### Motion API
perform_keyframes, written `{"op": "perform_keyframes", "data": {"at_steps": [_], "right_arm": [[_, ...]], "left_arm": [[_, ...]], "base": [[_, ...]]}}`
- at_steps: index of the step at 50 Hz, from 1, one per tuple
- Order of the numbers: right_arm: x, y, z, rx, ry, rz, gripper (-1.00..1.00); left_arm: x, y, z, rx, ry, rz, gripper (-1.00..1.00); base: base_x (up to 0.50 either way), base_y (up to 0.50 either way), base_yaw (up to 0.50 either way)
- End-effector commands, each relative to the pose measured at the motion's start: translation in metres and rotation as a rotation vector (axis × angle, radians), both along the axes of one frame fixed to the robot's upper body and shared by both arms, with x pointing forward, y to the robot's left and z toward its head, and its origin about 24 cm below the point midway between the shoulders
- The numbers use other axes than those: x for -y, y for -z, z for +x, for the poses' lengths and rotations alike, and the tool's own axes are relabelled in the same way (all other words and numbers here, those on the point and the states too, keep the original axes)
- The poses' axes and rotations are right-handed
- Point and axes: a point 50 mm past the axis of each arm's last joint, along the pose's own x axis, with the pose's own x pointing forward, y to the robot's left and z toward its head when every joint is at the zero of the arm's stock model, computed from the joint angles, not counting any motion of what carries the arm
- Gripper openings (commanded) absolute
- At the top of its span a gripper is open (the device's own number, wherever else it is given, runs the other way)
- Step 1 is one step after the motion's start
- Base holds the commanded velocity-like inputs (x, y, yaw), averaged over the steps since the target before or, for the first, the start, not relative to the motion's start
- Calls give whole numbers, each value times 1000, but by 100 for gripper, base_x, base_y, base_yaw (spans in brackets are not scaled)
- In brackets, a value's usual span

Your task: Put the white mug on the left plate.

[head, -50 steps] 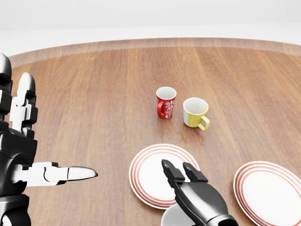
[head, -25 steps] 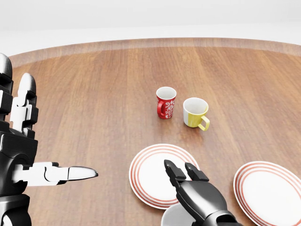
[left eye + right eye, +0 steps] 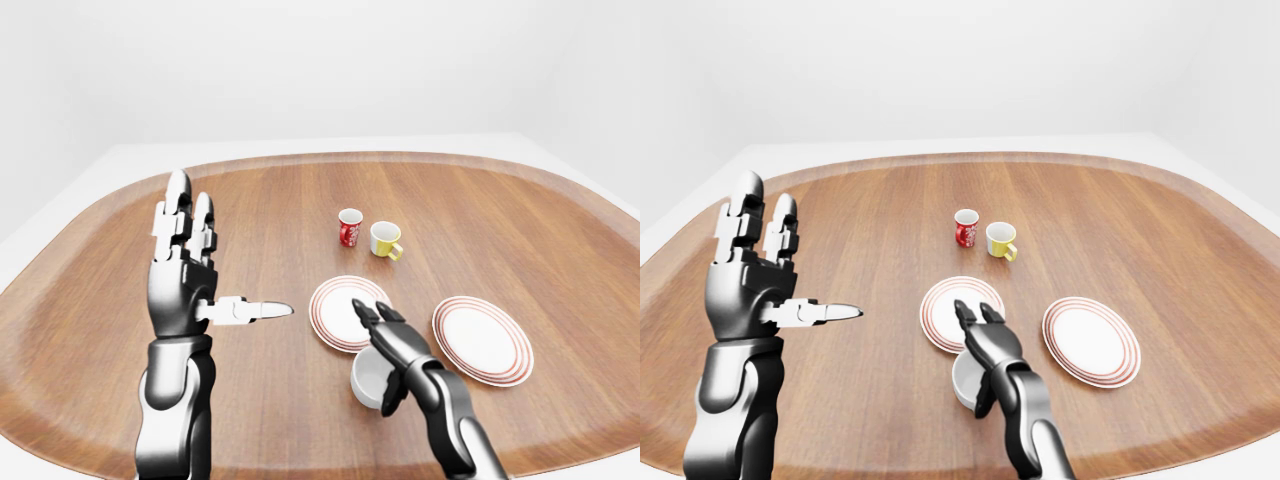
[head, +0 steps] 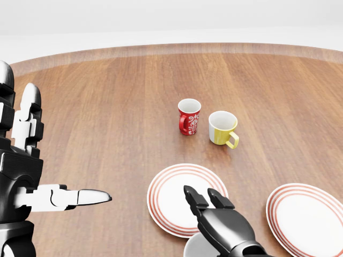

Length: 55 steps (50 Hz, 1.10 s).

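Note:
The white mug (image 3: 366, 382) stands on the table just below the left plate (image 3: 333, 312) in the left-eye view. My right hand (image 3: 385, 342) lies over the mug. Its fingers (image 3: 362, 312) stretch past the rim toward the plate, and the thumb hangs down the mug's right side. The fingers are not closed round the mug. In the head view only the mug's rim (image 4: 194, 249) shows at the bottom edge, under the hand (image 4: 214, 214). My left hand (image 3: 215, 275) is raised at the left, open, fingers up and thumb pointing right, holding nothing.
A red patterned mug (image 3: 349, 228) and a yellow mug (image 3: 384, 240) stand side by side above the left plate. A second red-ringed plate (image 3: 482, 340) lies to the right. The round wooden table (image 3: 500, 220) has a raised rim.
My right hand has sunk slightly over the white mug, with its fingertips a little lower in the head view. The left hand and the mugs have not moved.

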Motion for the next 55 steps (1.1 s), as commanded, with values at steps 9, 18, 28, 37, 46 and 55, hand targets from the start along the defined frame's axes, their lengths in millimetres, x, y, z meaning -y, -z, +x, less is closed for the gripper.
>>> {"op": "perform_keyframes", "data": {"at_steps": [9, 18, 28, 37, 46, 55], "right_arm": [[-1, 11, -1, -30, -1, -8, 100], [0, 12, 3, -32, 3, -21, 100], [1, 13, 7, -39, 5, -31, 100], [0, 21, 8, -62, 6, -31, 100], [-3, 27, 5, -85, -5, -35, 100], [0, 28, 4, -85, 3, -32, -100]], "left_arm": [[0, 1, 0, -4, 0, 0, 100], [0, 1, 1, -7, 1, 0, 100], [0, 0, 0, -1, 0, 0, 100], [0, 0, 0, -1, 0, 0, 100], [1, 0, 0, 0, 2, -1, 100], [1, 1, 0, -4, 3, -1, 100]], "base": [[0, 0, 0], [0, 0, 0], [0, 0, 0], [0, 0, 0], [0, 0, 0], [0, 0, 0]]}}
